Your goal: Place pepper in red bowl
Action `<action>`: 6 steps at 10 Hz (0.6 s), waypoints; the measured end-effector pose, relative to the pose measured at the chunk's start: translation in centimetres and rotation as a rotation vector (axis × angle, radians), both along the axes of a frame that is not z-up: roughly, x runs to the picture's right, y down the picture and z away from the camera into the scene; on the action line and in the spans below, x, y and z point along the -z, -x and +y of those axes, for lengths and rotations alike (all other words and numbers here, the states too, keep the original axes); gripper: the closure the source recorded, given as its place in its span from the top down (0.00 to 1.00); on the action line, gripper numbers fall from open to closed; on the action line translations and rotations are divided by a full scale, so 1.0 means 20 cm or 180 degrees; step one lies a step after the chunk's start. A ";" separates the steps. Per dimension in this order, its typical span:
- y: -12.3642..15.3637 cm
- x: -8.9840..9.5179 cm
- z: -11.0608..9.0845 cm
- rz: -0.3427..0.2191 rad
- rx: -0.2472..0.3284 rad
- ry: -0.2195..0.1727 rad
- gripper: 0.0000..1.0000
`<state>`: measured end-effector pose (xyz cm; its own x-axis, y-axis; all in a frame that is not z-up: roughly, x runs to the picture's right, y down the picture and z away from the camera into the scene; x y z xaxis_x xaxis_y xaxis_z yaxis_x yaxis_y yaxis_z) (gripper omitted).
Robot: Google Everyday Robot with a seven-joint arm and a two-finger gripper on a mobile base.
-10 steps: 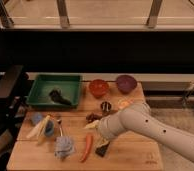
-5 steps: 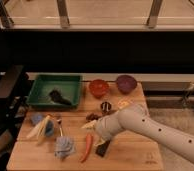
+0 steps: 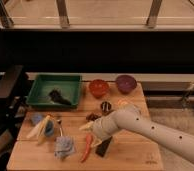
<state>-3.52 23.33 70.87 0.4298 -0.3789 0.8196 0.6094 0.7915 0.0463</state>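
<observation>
The pepper (image 3: 86, 148), long, slim and red-orange, lies on the wooden table (image 3: 32, 156) near the front, between a blue cloth and a black slab (image 3: 104, 146). The red bowl (image 3: 98, 88) stands at the back middle of the table, beside the purple bowl (image 3: 125, 83). My gripper (image 3: 93, 133) is at the end of the white arm that reaches in from the right. It hangs just above the pepper's upper end, and the arm's wrist hides most of it.
A green tray (image 3: 40, 80) holding a dark object (image 3: 58, 97) stands at the back left. A dark grape cluster (image 3: 92, 117) and a small dark round item (image 3: 106, 106) sit mid-table. A yellowish item (image 3: 40, 128) and the blue cloth (image 3: 65, 146) lie at the left.
The arm has moved a little left and toward the table's front, bringing the gripper closer over the pepper. The pepper and the bowls have not moved.
</observation>
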 end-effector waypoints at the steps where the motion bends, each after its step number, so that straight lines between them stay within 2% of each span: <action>1: 0.02 -0.04 0.03 -0.0037 0.0004 0.0044 0.65; 4: 0.05 -0.13 0.10 -0.0094 0.0020 0.0152 0.65; 6: 0.07 -0.18 0.14 -0.0096 0.0104 0.0204 0.65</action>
<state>-4.92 26.18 74.51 0.3927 -0.3387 0.8550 0.6341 0.7731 0.0150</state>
